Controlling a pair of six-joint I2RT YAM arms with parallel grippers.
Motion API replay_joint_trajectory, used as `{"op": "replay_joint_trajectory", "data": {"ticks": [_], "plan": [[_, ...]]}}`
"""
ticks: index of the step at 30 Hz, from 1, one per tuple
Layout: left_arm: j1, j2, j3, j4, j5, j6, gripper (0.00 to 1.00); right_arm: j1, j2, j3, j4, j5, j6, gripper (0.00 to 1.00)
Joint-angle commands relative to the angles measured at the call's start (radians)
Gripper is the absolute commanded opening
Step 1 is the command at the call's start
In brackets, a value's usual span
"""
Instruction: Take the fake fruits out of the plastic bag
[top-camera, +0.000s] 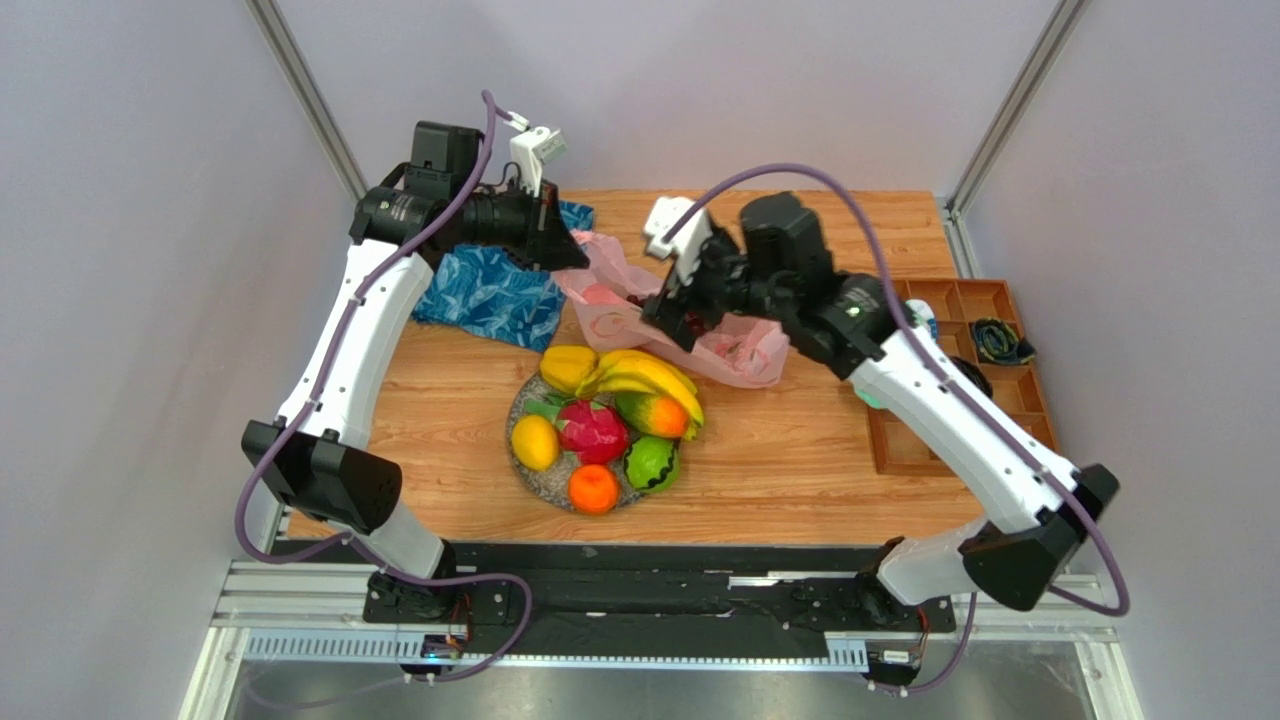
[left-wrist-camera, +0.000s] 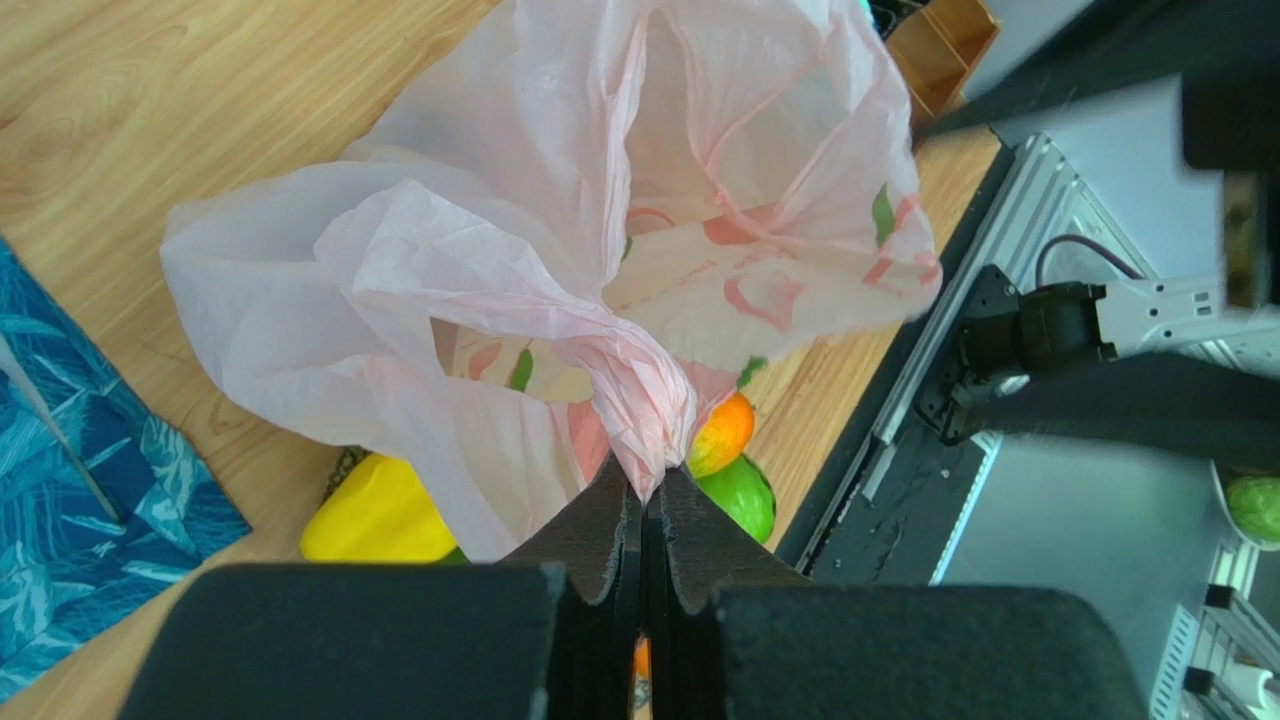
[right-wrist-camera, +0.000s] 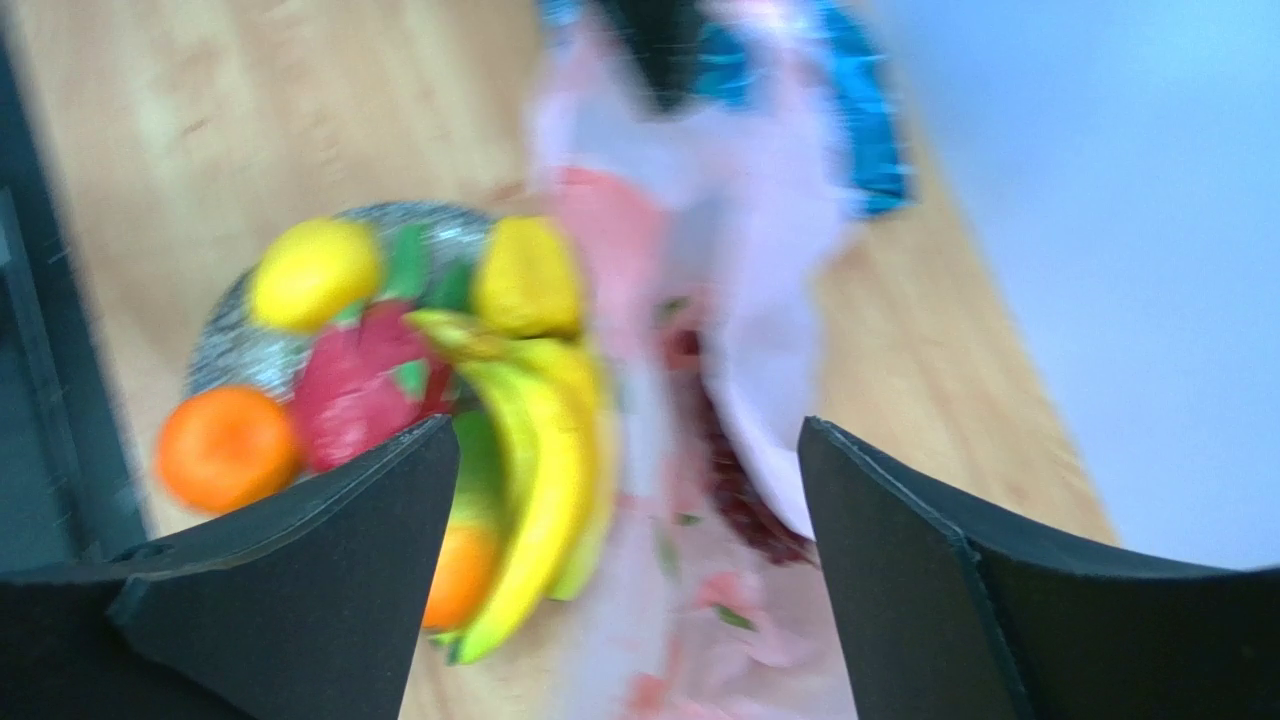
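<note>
**Fruits plated, bag held up for a last reach**
The fruits (top-camera: 601, 428) sit heaped on the plate (top-camera: 553, 480) nearest the bases. Just beyond, the bag (top-camera: 744, 353) stretches with its long axis running far-left to near-right. The left gripper (left-wrist-camera: 649, 495) has its fingers pressed together on a bag fold, probably to tension it. The right gripper (right-wrist-camera: 624, 450) hovers above with fingers spread.

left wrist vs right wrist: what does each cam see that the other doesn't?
Left wrist only: a corner of the compartment tray.
Right wrist only (blurred): the plate with the lemon, dragon fruit and bananas.
Both: the left hand's fingertips at the plastic bag, the right hand open above the scene, the blue leaf-patterned cloth, the wooden table and a yellow fruit by the bag.
</note>
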Motion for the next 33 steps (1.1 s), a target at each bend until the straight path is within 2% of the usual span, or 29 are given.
{"op": "replay_joint_trajectory", "data": {"ticks": [1,6,8,11,15,18,26,30,33], "plan": [[0.004,-0.017,-0.034,0.009,0.041,0.001,0.0,-0.12,-0.046,-0.081,0.087,0.058,0.023,0.84],[0.004,0.0,-0.048,-0.011,0.014,0.044,0.0,-0.192,0.0,-0.2,0.09,0.013,-0.098,0.67],[0.004,0.015,-0.033,-0.019,0.004,0.045,0.0,-0.191,0.008,-0.29,0.127,0.012,-0.127,0.67],[0.004,0.042,-0.011,-0.024,0.014,0.052,0.0,-0.191,0.042,-0.332,0.124,0.012,-0.131,0.65],[0.004,0.077,-0.013,-0.021,0.02,0.061,0.0,-0.192,0.1,-0.347,0.139,0.006,-0.146,0.59],[0.004,0.098,-0.01,-0.018,0.044,0.056,0.0,-0.192,0.149,-0.329,0.164,0.033,-0.157,0.58],[0.003,0.147,0.062,-0.025,0.027,0.082,0.0,-0.217,0.428,-0.14,0.198,0.19,-0.186,0.62],[0.003,0.155,0.099,-0.024,0.034,0.084,0.0,-0.25,0.539,-0.024,0.19,0.197,-0.2,0.77],[0.003,0.17,0.119,-0.025,0.027,0.084,0.0,-0.27,0.63,0.061,0.147,0.147,-0.246,0.81]]}}
